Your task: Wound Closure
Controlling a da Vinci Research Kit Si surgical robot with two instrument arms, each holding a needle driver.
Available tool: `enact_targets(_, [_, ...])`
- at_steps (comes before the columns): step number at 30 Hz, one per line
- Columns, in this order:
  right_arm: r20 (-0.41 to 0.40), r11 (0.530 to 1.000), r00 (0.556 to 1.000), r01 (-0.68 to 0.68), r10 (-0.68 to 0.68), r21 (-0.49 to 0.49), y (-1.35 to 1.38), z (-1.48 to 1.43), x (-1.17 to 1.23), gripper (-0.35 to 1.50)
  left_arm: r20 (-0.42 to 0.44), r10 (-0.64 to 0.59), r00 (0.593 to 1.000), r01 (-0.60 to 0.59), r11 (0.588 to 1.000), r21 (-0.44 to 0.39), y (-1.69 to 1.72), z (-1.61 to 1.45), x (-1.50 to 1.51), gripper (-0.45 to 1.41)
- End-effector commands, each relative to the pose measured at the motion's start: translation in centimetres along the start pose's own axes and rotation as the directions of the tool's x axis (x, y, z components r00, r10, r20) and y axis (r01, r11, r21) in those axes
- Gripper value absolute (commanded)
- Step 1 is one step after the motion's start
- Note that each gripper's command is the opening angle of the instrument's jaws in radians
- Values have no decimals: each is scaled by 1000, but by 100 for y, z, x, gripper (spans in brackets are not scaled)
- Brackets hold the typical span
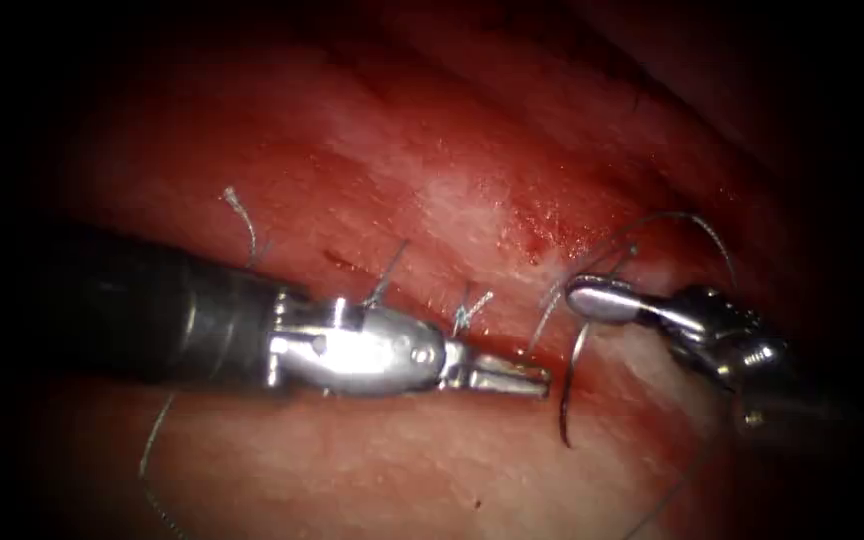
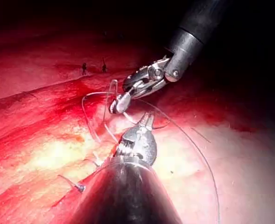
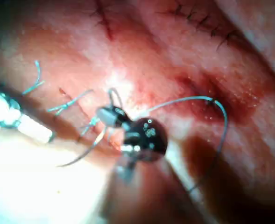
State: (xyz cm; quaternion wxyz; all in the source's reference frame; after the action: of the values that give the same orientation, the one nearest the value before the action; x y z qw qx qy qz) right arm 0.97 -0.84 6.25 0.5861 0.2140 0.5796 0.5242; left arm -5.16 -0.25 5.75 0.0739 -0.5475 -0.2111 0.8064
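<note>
A: So, the right tool [image 1: 592,297] first. What do its jaws have?

B: They are clamped together on the needle [image 1: 574,375], gripping it close to its upper, thread-bearing end. From that grip the curve hangs down and away, its point free in the air just beside the cut [image 1: 542,352], not in the tissue [image 1: 372,180].

A: And the right wrist view agrees?

B: Yes. There the right tool [image 3: 110,116] pinches the needle [image 3: 83,154], and the rest of the curve sweeps out bare over the pale tissue [image 3: 34,186].

A: The left tool?

B: The left tool [image 1: 514,377] lies along the cut, its tip near the needle's curve. Its 2 jaws sit almost together with nothing between them; it holds nothing.

A: Where does the thread go?

B: The thread [image 1: 687,222] arcs up from the right tool, loops over on the cut's right side, and drops past the tool's wrist. In the left wrist view the thread [image 2: 193,144] trails in a long curve across the tissue [image 2: 249,158] beyond the left tool [image 2: 146,122] and the right tool [image 2: 118,103].

A: Anything else near the cut?

B: Cut ends of thread [image 1: 242,215] stand up from earlier stitches to the left of the needle, and red fluid [image 1: 542,225] stains the tissue just above the right tool.
</note>
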Motion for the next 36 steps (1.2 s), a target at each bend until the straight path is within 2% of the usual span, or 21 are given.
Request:
enact_targets(1, [-8,999,999,48,-48,-13,1,5,-9,-35,94,-14,995,13,1000,12,-9,9,-13,-45])
enact_targets(2, [-8,999,999,48,-48,-13,1,5,-9,-35,94,-14,995,13,1000,12,-9,9,-13,-45])
enact_targets(5, [-13,996,996,88,-88,-22,1,4,-8,-35,220,-20,975,18,1000,11,-16,11,-29,-45])
enact_targets(8, [-14,992,992,126,-127,-23,-1,4,-6,-35,309,-18,951,16,1000,11,-19,15,-48,-45])
enact_targets(14, [-15,980,981,195,-196,-27,-6,4,-1,-35,437,-3,899,11,1000,-16,-23,33,-83,-45])
enact_targets(25, [-16,976,976,217,-218,-29,-9,4,-2,-35,535,-3,845,50,996,-74,-27,62,-101,-45])
enact_targets(32, [-18,972,972,234,-235,-32,-14,6,-6,-35,550,-8,835,54,996,-66,-45,76,-106,-45])
enact_targets(36, [-18,969,969,246,-247,-33,-15,6,-6,-35,591,-5,807,65,995,-80,-58,82,-114,-45])
